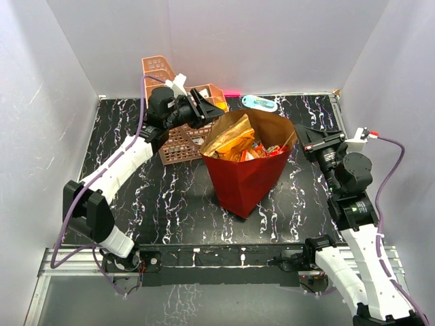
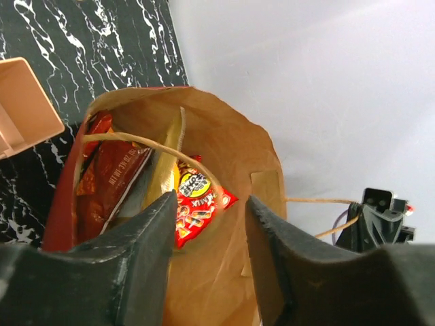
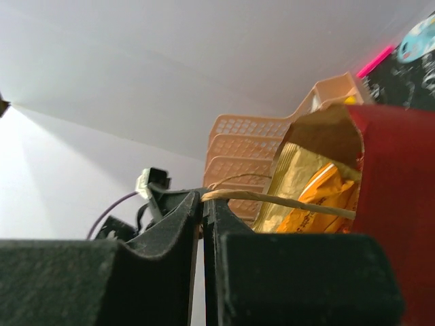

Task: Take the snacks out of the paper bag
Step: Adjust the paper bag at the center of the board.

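Observation:
The red paper bag [image 1: 248,182] stands upright mid-table, its brown mouth open. Inside lie a tan-gold chip bag [image 1: 228,138], an orange packet [image 1: 239,151] and small red packets [image 1: 262,150]. My left gripper [image 1: 209,109] hovers open above the bag's far-left rim. In the left wrist view its fingers [image 2: 275,251] frame the bag's inside, with a red packet [image 2: 194,205] and a dark red packet [image 2: 109,178] below. My right gripper [image 1: 304,138] is shut on the bag's twine handle [image 3: 285,199] at the right rim. The gold bag [image 3: 296,176] and orange packet [image 3: 319,200] show in the right wrist view.
A peach tiered tray rack [image 1: 178,139] stands behind and left of the bag, under my left arm; it also shows in the right wrist view [image 3: 251,146]. A small blue-green bottle [image 1: 259,103] lies at the back wall. White walls close in the black marbled table [image 1: 149,204].

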Action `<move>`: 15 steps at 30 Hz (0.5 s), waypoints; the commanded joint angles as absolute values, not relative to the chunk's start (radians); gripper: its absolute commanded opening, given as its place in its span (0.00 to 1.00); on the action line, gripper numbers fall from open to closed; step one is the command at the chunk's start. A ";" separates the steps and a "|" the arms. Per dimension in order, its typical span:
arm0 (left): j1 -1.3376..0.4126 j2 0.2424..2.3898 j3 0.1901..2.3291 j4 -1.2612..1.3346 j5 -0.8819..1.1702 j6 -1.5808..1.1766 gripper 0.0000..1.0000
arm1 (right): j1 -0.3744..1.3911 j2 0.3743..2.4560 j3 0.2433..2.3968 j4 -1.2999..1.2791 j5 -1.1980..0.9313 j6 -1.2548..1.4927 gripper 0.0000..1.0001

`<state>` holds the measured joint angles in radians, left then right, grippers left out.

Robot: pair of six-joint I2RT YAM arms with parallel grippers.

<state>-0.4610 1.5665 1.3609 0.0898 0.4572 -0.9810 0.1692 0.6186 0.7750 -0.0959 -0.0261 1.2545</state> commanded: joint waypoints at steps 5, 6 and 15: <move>-0.461 1.421 1.417 -0.091 0.383 -0.848 0.86 | 0.167 0.656 1.032 -0.150 0.165 0.834 0.07; -0.462 1.405 1.421 -0.124 0.365 -0.823 0.94 | 0.167 0.678 1.064 -0.173 0.170 0.772 0.07; -0.462 1.229 1.404 -0.395 0.160 -0.603 0.98 | 0.167 0.858 1.340 -0.347 0.173 0.427 0.07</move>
